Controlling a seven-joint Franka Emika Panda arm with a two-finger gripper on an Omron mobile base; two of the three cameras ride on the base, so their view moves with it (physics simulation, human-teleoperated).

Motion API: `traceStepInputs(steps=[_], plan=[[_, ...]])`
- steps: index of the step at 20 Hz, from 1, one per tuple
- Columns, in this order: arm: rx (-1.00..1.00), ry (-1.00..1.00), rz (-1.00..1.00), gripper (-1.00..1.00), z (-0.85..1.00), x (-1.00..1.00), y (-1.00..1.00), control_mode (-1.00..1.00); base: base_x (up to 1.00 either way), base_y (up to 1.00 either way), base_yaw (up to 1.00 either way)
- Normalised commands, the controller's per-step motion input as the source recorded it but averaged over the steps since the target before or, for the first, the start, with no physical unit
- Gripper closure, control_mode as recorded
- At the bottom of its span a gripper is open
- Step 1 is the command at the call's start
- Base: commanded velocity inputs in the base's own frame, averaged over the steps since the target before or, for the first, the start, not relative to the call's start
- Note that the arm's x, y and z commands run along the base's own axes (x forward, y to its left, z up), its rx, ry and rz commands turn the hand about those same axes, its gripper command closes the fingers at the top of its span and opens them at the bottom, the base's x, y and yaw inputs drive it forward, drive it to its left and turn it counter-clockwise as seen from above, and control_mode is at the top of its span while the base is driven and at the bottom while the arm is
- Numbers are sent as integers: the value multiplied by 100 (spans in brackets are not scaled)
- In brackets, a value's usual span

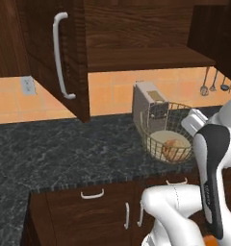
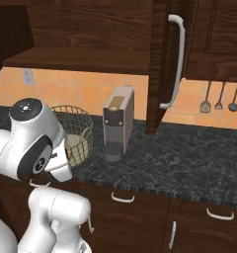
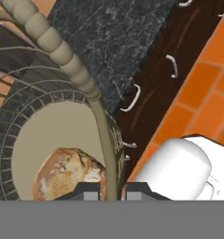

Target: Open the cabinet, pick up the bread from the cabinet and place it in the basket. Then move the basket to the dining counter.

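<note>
Black granite counter [image 1: 64, 149]: coffee machine [image 1: 148, 108] beside basket [image 1: 177, 122]

No text, label, brand, number or sign can be read anywhere in these views. The coffee machine [image 2: 118, 121] shows plain panels with no legible marking, and the wall outlet [image 1: 27, 85] bears none either.

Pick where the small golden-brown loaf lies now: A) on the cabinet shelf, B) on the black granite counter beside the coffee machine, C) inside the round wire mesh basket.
C: the small golden-brown loaf rests on the flat base of the round wire mesh basket.
</note>
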Motion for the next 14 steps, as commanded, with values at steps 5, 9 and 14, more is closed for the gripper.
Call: traceStepInputs(steps=[5,9,14], plan=[[0,0,0,100,0,0,0,100,-100,-1,0],[0,0,0,100,0,0,0,100,-100,-21,-23],[0,0,0,100,0,0,0,100,-49,-8,-71]])
